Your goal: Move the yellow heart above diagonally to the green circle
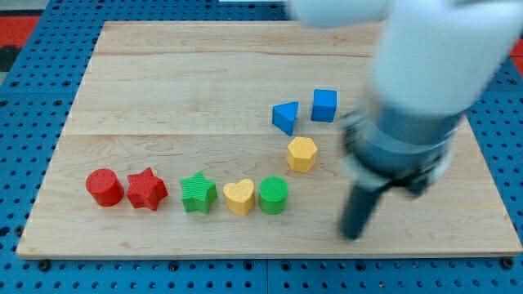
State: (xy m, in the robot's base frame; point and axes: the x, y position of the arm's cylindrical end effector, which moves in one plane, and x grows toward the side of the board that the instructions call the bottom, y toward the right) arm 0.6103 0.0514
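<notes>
The yellow heart (pixel 239 197) lies near the view's bottom centre, almost touching the green circle (pixel 274 195) on its right and close to the green star (pixel 198 193) on its left. My tip (pixel 352 234) is the blurred dark rod's lower end, to the right of the green circle and a little lower, apart from all blocks. The arm's blurred white and grey body fills the view's upper right.
A red cylinder (pixel 105 187) and a red star (pixel 146 189) sit at the lower left. A yellow hexagon (pixel 301 153), a blue triangle (pixel 286 118) and a blue cube (pixel 324 105) sit above the green circle. The wooden board (pixel 163 82) ends near the view's bottom.
</notes>
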